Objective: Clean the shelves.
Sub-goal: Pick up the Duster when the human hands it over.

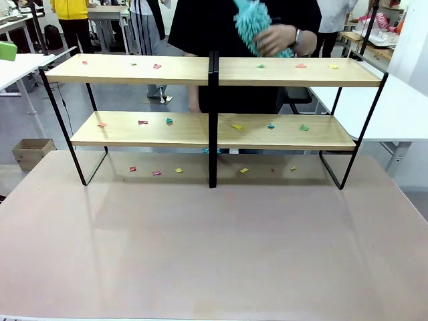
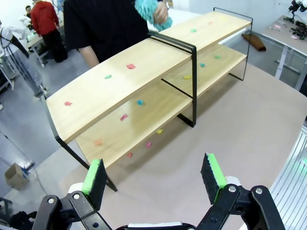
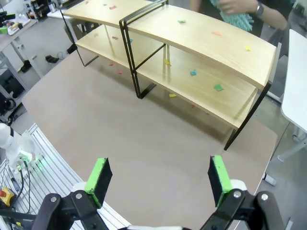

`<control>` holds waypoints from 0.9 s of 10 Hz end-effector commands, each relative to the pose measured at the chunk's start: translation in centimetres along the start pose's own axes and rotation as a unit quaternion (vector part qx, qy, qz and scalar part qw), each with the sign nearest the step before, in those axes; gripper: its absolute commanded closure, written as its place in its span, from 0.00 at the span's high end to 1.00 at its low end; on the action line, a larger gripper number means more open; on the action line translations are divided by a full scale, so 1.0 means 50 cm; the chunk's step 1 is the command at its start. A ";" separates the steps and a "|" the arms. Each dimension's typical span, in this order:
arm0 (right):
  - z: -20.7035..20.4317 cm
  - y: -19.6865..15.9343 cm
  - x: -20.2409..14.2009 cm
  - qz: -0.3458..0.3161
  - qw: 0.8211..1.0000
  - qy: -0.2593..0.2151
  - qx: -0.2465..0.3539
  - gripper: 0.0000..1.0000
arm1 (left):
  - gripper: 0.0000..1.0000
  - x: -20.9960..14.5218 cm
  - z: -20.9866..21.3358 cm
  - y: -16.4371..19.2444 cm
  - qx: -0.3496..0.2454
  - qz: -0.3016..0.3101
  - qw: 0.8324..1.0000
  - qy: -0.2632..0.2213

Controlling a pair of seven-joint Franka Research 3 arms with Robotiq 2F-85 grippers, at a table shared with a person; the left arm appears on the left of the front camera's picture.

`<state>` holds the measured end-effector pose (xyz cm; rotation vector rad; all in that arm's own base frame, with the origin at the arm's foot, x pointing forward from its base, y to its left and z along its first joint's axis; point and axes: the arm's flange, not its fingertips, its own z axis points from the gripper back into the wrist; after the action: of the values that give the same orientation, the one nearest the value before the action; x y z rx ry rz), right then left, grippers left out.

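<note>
left gripper [image 2: 153, 178] and right gripper [image 3: 158, 175] both agape, short of the shelves [image 2: 120, 84]

the left gripper hangs well back from the shelves, looking down at them at a slant, green pads [image 2: 94, 178] facing each other with nothing between. the right gripper is also held well back from the shelves, jaws spread wide and empty.

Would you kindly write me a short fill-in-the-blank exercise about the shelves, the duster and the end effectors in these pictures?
1. The shelves have ____ wooden tiers.
2. The person's hand holds a fluffy duster above the ____ tier.
3. The centre post of the frame is coloured ____.
4. The left end effector and the right end effector both stand ____, holding nothing.

Missing words: two; top; black; open.
</note>
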<state>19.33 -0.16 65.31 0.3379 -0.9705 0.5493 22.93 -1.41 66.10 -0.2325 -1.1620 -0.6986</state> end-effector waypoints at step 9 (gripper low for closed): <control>0.024 -0.020 0.012 -0.044 0.998 -0.054 0.000 1.00 | 1.00 -0.143 -0.059 -0.041 -0.008 0.006 1.000 0.024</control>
<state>19.35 -1.42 66.43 0.4095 -1.0570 0.4544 24.47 -1.19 64.89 -0.2510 -1.1177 -0.6971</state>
